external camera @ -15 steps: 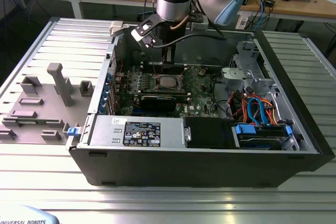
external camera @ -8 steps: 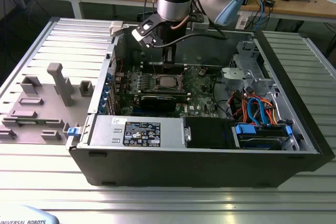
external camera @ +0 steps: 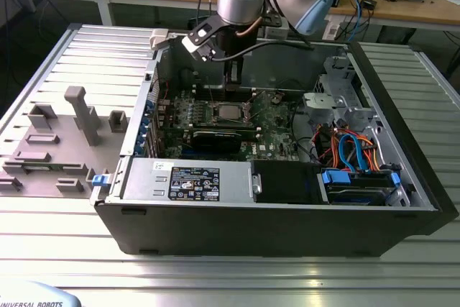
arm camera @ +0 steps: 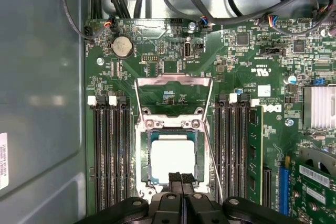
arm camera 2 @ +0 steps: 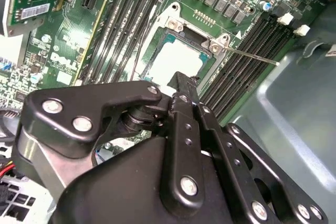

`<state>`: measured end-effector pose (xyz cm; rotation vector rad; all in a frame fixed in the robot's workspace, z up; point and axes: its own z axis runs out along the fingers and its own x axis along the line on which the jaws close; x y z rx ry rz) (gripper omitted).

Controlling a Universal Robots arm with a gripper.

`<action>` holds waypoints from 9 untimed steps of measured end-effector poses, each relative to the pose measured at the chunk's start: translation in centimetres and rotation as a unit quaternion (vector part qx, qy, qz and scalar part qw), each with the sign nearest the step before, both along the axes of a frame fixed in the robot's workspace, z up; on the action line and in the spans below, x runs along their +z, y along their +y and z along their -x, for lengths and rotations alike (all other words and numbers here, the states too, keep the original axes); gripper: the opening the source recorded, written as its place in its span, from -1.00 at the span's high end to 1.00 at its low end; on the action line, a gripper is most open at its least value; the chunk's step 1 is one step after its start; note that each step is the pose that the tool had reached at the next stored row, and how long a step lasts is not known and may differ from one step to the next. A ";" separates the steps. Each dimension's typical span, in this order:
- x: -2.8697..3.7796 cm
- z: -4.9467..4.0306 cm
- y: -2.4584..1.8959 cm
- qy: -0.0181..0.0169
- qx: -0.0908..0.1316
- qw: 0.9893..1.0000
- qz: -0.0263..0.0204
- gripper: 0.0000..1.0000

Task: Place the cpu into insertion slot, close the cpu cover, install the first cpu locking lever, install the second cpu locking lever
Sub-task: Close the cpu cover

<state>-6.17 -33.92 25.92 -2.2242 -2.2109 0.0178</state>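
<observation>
First wrist view | one cpu [arm camera: 172, 157] in insertion slot [arm camera: 142, 161] | one cpu cover [arm camera: 173, 81] raised | gripper [arm camera: 181, 177] clenched, empty

Dull silver metal cpu [arm camera: 173, 157], thin shiny metal cpu cover [arm camera: 174, 80], matt black gripper [arm camera: 181, 177], glossy green circuit board [arm camera: 231, 62]

I see an open computer case [external camera: 273, 231] lying on the ribbed metal tabletop [external camera: 215, 271]. In the exterior view a grey fixture plate [external camera: 57, 149] sits at nine o'clock of it. Inside, the power supply [external camera: 188, 180] lies at seven o'clock, and the orange and blue cables [external camera: 352, 150] at three. In the first wrist view a coin battery [arm camera: 122, 46] sits near black memory slots [arm camera: 110, 150].
</observation>
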 end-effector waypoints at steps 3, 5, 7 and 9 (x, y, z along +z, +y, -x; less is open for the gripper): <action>0.60 0.00 0.00 0.000 0.000 1.000 0.000 0.79; 0.95 0.00 0.00 0.000 0.000 1.000 0.001 0.79; 1.27 0.00 0.00 0.000 0.000 1.000 0.002 0.79; 1.49 0.00 0.00 0.000 0.000 1.000 0.003 0.79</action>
